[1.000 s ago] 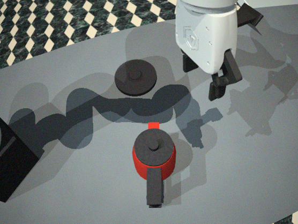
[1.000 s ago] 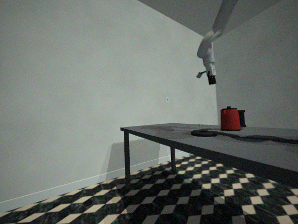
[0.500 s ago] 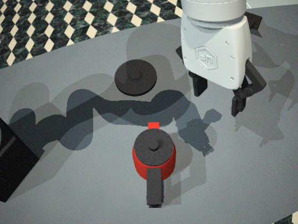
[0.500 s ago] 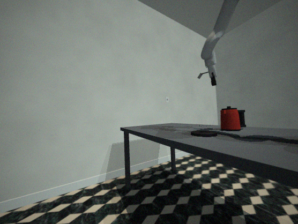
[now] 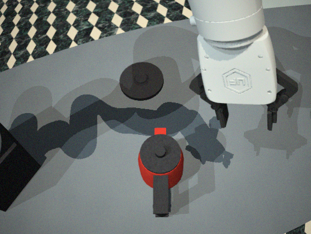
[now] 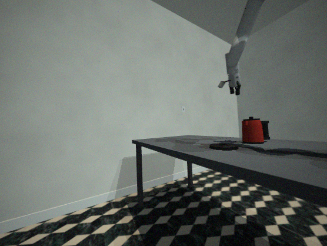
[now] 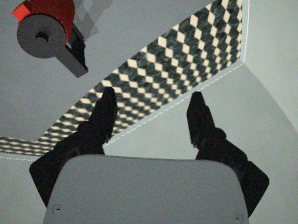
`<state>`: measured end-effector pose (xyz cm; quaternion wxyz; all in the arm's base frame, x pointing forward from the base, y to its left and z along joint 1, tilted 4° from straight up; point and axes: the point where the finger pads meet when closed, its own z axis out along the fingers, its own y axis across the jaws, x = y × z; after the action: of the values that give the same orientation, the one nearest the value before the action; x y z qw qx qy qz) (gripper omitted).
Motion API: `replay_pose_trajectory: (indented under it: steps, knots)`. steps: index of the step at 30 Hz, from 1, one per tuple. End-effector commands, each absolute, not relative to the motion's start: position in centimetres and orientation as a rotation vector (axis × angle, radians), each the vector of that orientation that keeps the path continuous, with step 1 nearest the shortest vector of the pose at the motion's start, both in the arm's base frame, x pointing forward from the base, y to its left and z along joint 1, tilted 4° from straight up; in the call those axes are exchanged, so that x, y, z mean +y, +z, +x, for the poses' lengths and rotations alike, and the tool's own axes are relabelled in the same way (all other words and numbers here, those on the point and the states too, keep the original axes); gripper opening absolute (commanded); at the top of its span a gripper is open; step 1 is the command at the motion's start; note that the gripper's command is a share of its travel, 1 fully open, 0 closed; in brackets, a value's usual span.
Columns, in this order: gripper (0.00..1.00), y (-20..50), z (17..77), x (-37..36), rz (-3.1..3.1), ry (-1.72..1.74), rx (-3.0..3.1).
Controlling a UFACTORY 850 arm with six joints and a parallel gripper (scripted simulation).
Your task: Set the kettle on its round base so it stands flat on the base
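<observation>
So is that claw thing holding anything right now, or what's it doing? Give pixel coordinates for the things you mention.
Gripper [image 5: 246, 127] [image 6: 234, 91] [image 7: 152, 100]: open, holding nothing, up in the air away from the kettle [image 5: 160, 162] [image 6: 252, 131] [image 7: 42, 36].

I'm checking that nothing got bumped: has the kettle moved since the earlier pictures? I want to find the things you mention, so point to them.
No. In the top view, the kettle [image 5: 160, 157] [image 6: 252, 131] [image 7: 42, 35] keeps its place relative to the black box [image 5: 17, 173] at the left edge.
</observation>
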<state>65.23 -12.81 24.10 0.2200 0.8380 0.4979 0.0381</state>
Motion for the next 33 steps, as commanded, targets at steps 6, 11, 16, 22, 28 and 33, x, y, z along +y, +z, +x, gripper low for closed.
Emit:
replay_pose_trajectory:
  steps: [6,11,16,22,28,33]
  knots:
    - [0.81,24.2,66.6,-14.3,2.033,0.097,1.65]
    - [0.81,24.2,67.2,-14.8,1.866,0.081,1.792]
    - [0.81,24.1,67.6,-15.1,1.728,0.066,1.899]
    - [0.81,23.8,68.1,-15.3,1.518,0.044,2.045]
    - [0.81,23.5,68.4,-15.3,1.294,0.019,2.179]
    - [0.81,23.2,68.5,-15.2,1.139,0.003,2.261]
